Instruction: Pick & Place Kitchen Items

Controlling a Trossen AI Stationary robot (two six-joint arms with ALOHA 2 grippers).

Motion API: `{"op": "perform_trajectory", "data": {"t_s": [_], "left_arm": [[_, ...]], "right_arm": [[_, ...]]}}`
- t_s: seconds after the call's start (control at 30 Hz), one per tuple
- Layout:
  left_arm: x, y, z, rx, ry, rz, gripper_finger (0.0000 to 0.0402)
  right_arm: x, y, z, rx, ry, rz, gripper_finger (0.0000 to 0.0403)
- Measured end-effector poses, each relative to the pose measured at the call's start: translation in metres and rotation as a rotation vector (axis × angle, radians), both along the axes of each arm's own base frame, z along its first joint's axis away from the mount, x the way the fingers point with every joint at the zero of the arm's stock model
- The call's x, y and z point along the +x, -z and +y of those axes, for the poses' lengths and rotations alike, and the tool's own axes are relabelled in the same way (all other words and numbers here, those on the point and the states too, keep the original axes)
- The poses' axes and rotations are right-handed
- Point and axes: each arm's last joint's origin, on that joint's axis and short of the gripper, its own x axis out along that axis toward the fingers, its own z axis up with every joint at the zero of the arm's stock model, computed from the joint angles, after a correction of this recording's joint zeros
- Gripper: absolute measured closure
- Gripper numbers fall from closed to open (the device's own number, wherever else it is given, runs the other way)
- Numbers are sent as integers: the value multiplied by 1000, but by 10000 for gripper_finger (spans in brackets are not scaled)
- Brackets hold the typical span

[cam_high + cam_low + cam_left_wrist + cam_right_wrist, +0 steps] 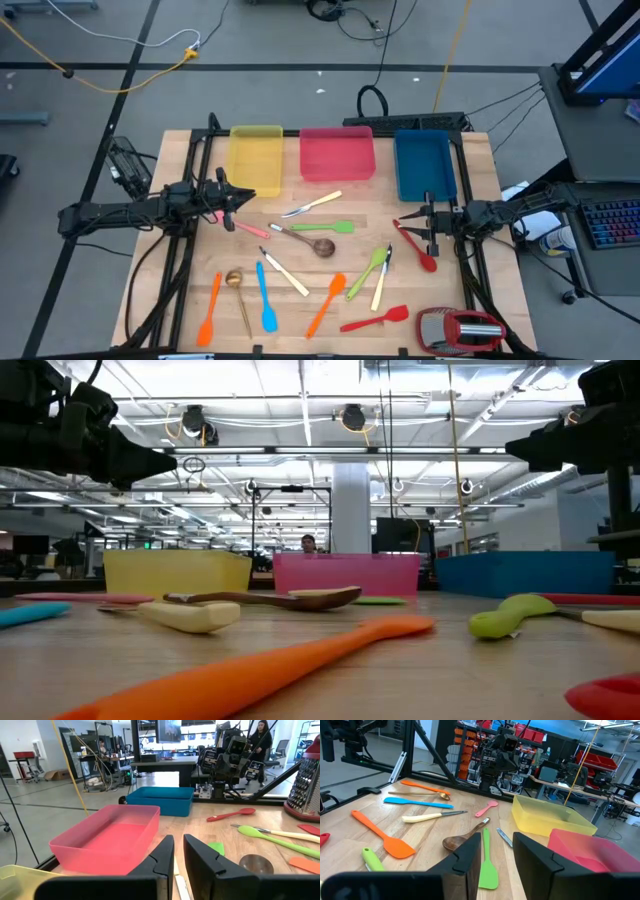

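Three trays along the back: yellow tray (256, 152), pink tray (337, 153), blue tray (424, 165). Spatulas, I count six: pink spatula (240, 226), green spatula (327, 227), blue spatula (265, 297), red spatula (375, 319) and two orange spatulas (210, 310). Four spoons: wooden spoon (308, 241), gold spoon (237, 290), green spoon (367, 270), red spoon (416, 248). Three cream-handled knives (312, 206). And one red-and-silver grater (460, 328).

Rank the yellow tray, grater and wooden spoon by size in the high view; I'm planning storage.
1. Yellow tray
2. Grater
3. Wooden spoon, slimmest, though about as long as the grater.
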Motion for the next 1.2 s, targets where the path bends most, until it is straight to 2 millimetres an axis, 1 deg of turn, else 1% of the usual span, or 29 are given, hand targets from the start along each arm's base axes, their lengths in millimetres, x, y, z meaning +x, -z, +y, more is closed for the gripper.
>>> {"op": "perform_trajectory", "data": {"t_s": [1.2], "left_arm": [[0, 0, 0, 0, 0, 0, 355]], "right_arm": [[0, 0, 0, 0, 0, 0, 298]]}}
